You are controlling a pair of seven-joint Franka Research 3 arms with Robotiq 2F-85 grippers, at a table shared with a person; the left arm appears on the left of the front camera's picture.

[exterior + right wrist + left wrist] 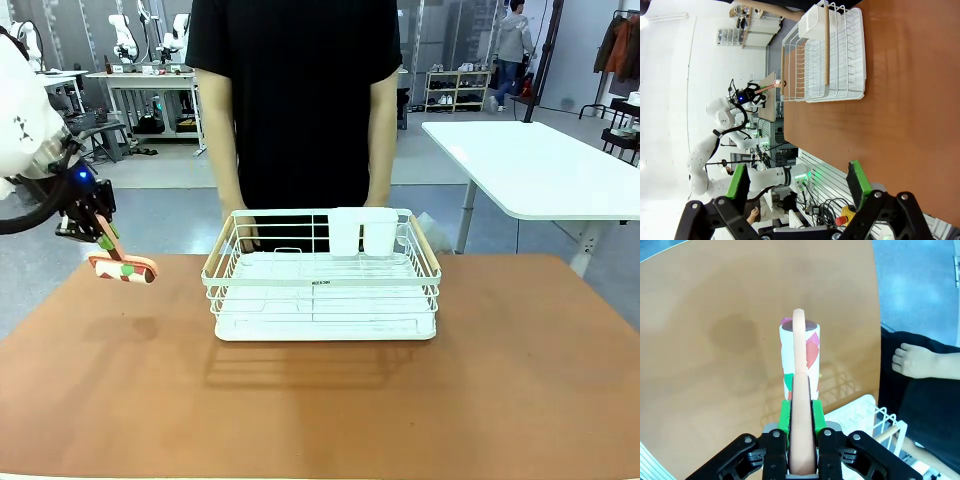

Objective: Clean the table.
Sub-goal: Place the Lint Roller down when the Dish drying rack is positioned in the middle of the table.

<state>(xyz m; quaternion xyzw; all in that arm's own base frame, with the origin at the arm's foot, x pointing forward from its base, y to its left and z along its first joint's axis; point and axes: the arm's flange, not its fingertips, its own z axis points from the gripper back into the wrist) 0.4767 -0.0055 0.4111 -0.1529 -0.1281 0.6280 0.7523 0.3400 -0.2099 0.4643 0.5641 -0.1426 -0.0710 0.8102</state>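
While the left gripper clamps its green pads on the peach handle of a lint roller, the item hangs above the table near the left edge, clear of the surface.

Item, left gripper: jaws narrow, closed on the roller's handle; also seen in the front view at the far left, on the white left arm.

Item, lint roller: peach handle, white roll with red and green patches; in the front view the roll lies level at the handle's lower end, with a faint shadow on the table below it.

Item, right gripper: jaws wide apart, nothing between the green pads; held over the table's right portion, well apart from the rack.

Item, table: matte reddish-brown top, filling the near part of the front view.

Item, white wire rack: stands on the table at the far middle, with tan side rails and a white cup holder at its far right corner; well apart from the roller.

Item, person: black shirt, standing at the far side just behind the rack, one hand hanging by its far left corner.

Item, white-topped table: far right, beyond the main table.
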